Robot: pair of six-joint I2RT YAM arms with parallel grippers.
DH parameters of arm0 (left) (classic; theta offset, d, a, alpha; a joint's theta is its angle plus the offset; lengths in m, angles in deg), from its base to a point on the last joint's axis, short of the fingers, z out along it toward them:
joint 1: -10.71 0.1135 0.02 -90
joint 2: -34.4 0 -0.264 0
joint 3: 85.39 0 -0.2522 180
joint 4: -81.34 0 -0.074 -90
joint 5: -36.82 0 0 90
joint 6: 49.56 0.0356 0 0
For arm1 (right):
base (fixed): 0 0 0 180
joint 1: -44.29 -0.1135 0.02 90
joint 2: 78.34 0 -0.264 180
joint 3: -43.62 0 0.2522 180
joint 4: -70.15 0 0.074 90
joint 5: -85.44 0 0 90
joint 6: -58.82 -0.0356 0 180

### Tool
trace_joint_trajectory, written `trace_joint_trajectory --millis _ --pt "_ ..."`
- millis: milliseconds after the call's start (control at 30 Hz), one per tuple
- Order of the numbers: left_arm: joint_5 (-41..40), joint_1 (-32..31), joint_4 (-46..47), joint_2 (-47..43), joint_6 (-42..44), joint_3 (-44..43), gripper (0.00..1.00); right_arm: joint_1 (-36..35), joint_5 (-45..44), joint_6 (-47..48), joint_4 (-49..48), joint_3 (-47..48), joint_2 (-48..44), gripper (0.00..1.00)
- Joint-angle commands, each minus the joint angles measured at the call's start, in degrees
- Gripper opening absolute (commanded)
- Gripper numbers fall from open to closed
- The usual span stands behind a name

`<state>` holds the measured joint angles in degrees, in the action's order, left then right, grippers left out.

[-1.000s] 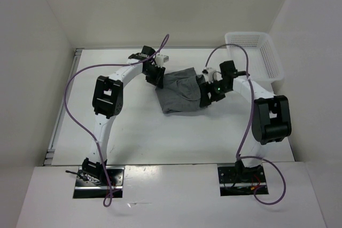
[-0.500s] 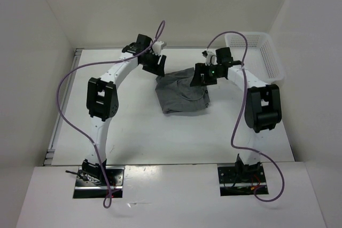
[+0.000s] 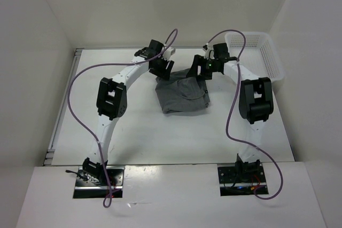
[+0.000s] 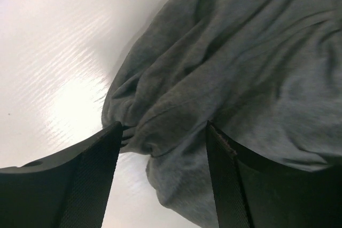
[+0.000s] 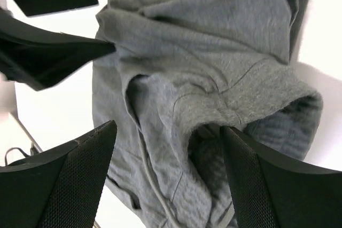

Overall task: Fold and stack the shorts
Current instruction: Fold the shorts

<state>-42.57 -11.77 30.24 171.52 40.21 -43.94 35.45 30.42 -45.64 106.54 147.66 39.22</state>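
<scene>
The white table [image 3: 133,126] carries everything. From its base at the near left, the left arm arcs up and far across the table, ending over the far-left corner of the shorts. The left gripper [image 3: 162,69] is open there. In its wrist view the left gripper [image 4: 163,126] has its two fingers well apart, with a rumpled edge of grey cloth lying between and beyond them and nothing pinched. The right wrist view shows one of those fingers [image 5: 53,52] with its tip right at the cloth's edge.

The shorts [image 3: 181,95] lie in the middle of the table, toward the far side, between the two grippers. They are a bunched, roughly folded grey heap, narrower at the far end and wider near. Up close the shorts [image 4: 240,52] are creased in soft ridges. From the right wrist the shorts [image 5: 214,41] show a thicker rolled band on the right side and a thin cord [image 5: 145,177] running along the fabric.

The right gripper [image 3: 200,72] hangs over the far-right corner of the heap. Its wrist view shows the right gripper [image 5: 166,128] with jaws wide apart above the cloth, holding nothing.

At the far right a white mesh basket [image 3: 251,34] stands against the wall, apart from the shorts.
</scene>
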Motion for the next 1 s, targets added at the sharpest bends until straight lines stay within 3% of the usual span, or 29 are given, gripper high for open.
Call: trace_joint_trajectory --millis 0,67,167,267,300,400,433,567,600,667,767,967 --pt "-3.22 0.68 -0.45 1.48 0.23 -2.03 0.7 0.58 0.01 -2.42 -2.95 3.14 2.58 0.82" --pt "-3.75 0.68 -0.45 1.48 0.23 -1.51 0.69 0.58 -0.52 -2.42 -3.47 3.15 3.37 0.79" --pt "-3.76 1.3 -0.45 -0.18 0.23 -0.98 0.69 0.58 -3.07 -2.94 -3.47 3.67 4.78 0.66" --pt "-1.83 1.91 -0.45 -1.06 0.23 -0.98 0.69 0.58 -6.5 -2.94 -3.47 4.9 6.19 0.44" --pt "-1.82 1.91 -0.45 -1.67 0.23 -0.98 0.69 0.58 -7.55 -3.47 -3.47 5.69 7.06 0.3" --pt "-2.61 1.91 -0.97 -0.37 0.23 0.34 0.67 0.58 -11.86 -3.47 -4.7 8.32 7.86 0.05" --pt "-3.14 1.91 -0.98 0.33 0.23 0.34 0.66 0.58 -11.87 -2.95 -4.7 9.2 8.38 0.01" --pt "-1.39 2.44 -1.59 2.97 0.23 0.34 0.51 0.58 -3.47 1.88 -4.7 12.72 8.39 0.0" --pt "-0.77 2.44 -0.9 2.98 0.23 0.34 0.37 0.58 -1.69 2.5 -4.7 12.73 8.39 0.0" --pt "-0.24 2.96 -0.19 2.98 0.23 0.34 0.18 0.58 0.26 3.12 -4.7 13.34 8.39 0.0" --pt "-0.24 3.76 0.34 2.98 0.23 0.34 0.0 1.19 -0.26 3.82 -5.32 13.87 8.39 0.0" --pt "-1.02 6.75 2.27 -0.27 0.23 4.99 0.0 1.19 -8.07 3.21 -7.69 17.64 10.84 0.0"
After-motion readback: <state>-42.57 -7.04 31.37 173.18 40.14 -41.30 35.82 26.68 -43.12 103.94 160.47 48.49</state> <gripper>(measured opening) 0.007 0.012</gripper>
